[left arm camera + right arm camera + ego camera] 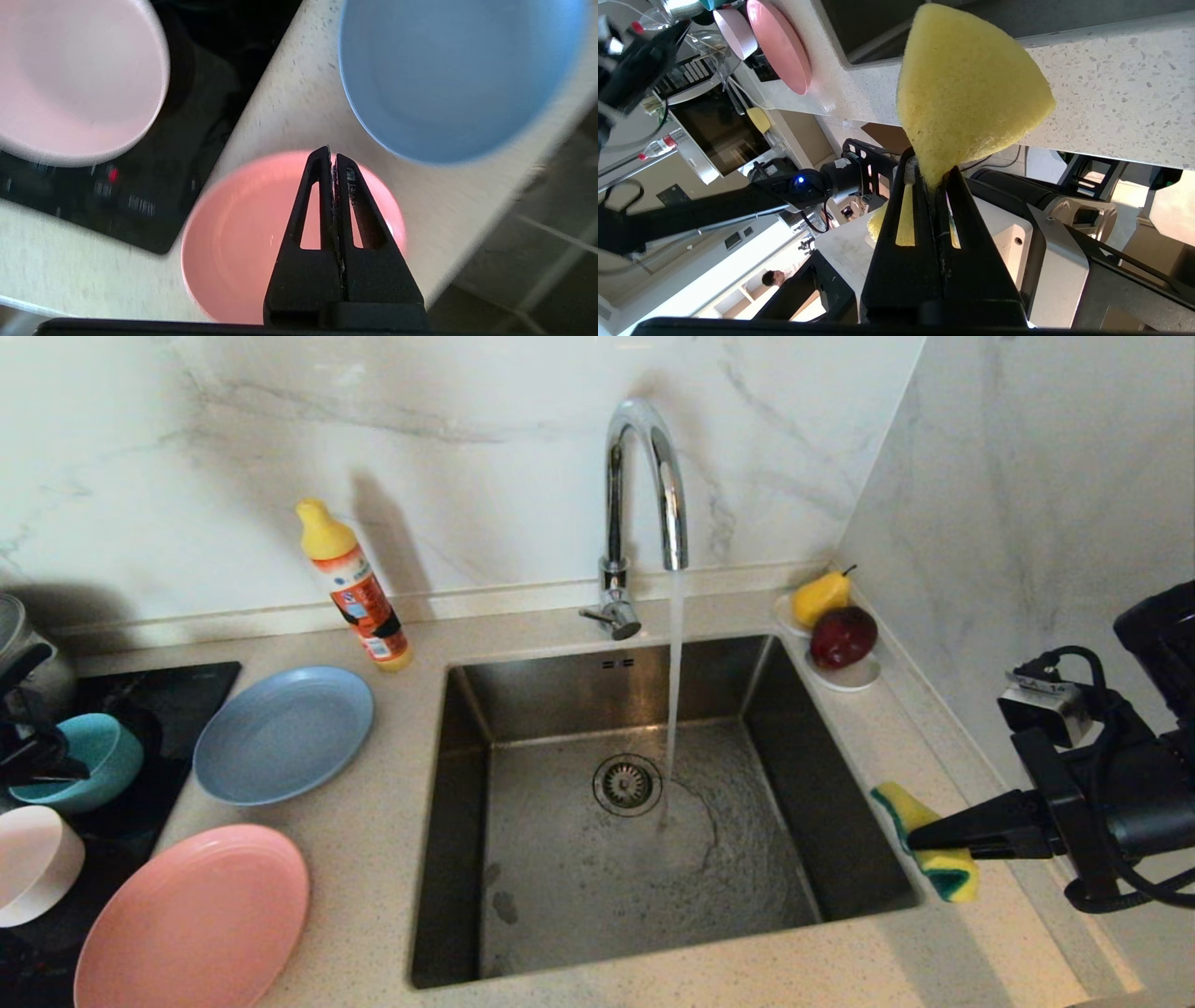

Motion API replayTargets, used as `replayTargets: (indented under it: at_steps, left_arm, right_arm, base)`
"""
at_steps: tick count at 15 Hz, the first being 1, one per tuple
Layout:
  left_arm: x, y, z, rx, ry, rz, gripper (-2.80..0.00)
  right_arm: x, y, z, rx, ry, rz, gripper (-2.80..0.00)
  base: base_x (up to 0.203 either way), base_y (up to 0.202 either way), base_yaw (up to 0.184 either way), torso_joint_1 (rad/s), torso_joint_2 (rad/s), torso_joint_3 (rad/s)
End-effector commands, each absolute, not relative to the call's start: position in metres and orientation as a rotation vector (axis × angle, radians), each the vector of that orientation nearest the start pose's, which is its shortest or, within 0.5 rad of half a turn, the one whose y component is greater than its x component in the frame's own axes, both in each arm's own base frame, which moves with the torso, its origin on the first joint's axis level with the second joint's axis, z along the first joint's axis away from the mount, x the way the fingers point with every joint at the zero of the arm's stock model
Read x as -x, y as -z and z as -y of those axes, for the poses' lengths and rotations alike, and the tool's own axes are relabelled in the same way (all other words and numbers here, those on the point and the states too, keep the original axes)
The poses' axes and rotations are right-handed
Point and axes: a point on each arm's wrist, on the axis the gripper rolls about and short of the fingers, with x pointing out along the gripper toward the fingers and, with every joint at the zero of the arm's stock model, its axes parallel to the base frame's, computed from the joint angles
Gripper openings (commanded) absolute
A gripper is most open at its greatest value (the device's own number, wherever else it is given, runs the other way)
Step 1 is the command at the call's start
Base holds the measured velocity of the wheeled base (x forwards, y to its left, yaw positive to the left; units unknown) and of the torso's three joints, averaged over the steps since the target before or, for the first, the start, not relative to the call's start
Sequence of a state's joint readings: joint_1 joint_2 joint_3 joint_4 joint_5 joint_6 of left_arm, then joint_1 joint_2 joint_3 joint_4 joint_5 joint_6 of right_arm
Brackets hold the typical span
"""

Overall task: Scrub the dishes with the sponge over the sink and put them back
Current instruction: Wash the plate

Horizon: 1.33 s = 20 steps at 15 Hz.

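My right gripper is shut on the yellow-and-green sponge, held over the counter just right of the sink. Water runs from the faucet into the steel basin. My left gripper is shut and holds nothing. It hangs above the salmon-pink plate, and its arm shows at the far left edge. Around it lie the blue-grey plate, the teal bowl and the pale pink dish.
An orange detergent bottle stands behind the blue-grey plate. A white saucer with a pear and an apple sits in the back right corner. A black cooktop lies under the bowl and small dish. The marble wall is close on the right.
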<state>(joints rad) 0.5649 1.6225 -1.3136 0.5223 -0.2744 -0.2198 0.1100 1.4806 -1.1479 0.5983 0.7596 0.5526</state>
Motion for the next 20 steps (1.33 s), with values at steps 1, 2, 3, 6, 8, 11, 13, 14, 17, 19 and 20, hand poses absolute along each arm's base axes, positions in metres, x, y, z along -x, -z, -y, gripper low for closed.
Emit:
replayTargets:
  at_steps: [1, 2, 3, 6, 8, 11, 13, 14, 17, 19, 20]
  left_arm:
    - [-0.271, -0.209, -0.144, 0.526, -0.371, -0.836, -2.8]
    - [-0.281, -0.2, -0.145, 0.511, -0.385, -0.851, 0.0]
    - [-0.29, -0.192, -0.147, 0.503, -0.39, -0.86, 0.0]
    - [-0.305, -0.189, -0.15, 0.506, -0.385, -0.846, 0.0]
    - [-0.31, -0.189, -0.147, 0.503, -0.375, -0.843, 0.0]
    - [-0.318, -0.183, -0.148, 0.499, -0.365, -0.826, 0.0]
    - [-0.326, -0.172, -0.15, 0.502, -0.365, -0.835, 0.0]
    - [-0.328, -0.168, -0.151, 0.508, -0.367, -0.844, 0.0]
    - [-0.333, -0.165, -0.151, 0.525, -0.366, -0.813, 0.0]
    - [-0.337, -0.163, -0.15, 0.523, -0.359, -0.794, 0.0]
    - [-0.339, -0.163, -0.15, 0.524, -0.359, -0.79, 0.0]
  right_arm:
    - [-0.22, -0.233, -0.04, -0.794, -0.535, -1.139, -2.8]
    - [-0.22, -0.231, -0.04, -0.795, -0.533, -1.145, -2.8]
    - [-0.22, -0.23, -0.04, -0.794, -0.533, -1.146, -2.8]
    - [-0.223, -0.229, -0.04, -0.792, -0.534, -1.145, -2.8]
    - [-0.224, -0.227, -0.04, -0.793, -0.532, -1.152, -2.8]
    - [-0.224, -0.226, -0.041, -0.794, -0.53, -1.156, -2.8]
    - [-0.225, -0.226, -0.041, -0.795, -0.53, -1.158, -2.8]
    - [-0.225, -0.226, -0.041, -0.795, -0.53, -1.158, -2.8]
    - [-0.225, -0.225, -0.041, -0.798, -0.533, -1.164, -2.8]
    - [-0.225, -0.224, -0.04, -0.8, -0.532, -1.165, -2.8]
    - [-0.224, -0.225, -0.04, -0.799, -0.531, -1.163, -2.8]
  base:
    - [0.0, 0.0, 0.0, 0.0, 0.0, 0.0]
    - [0.0, 0.0, 0.0, 0.0, 0.0, 0.0]
    - [0.0, 0.0, 0.0, 0.0, 0.0, 0.0]
    - [0.0, 0.0, 0.0, 0.0, 0.0, 0.0]
    - [0.0, 0.0, 0.0, 0.0, 0.0, 0.0]
    - [0.0, 0.0, 0.0, 0.0, 0.0, 0.0]
    - [0.0, 0.0, 0.0, 0.0, 0.0, 0.0]
    - [0.0, 0.0, 0.0, 0.0, 0.0, 0.0]
    - [0.0, 0.0, 0.0, 0.0, 0.0, 0.0]
    - [0.0, 0.0, 0.0, 0.0, 0.0, 0.0]
    - [0.0, 0.0, 0.0, 0.0, 0.0, 0.0]
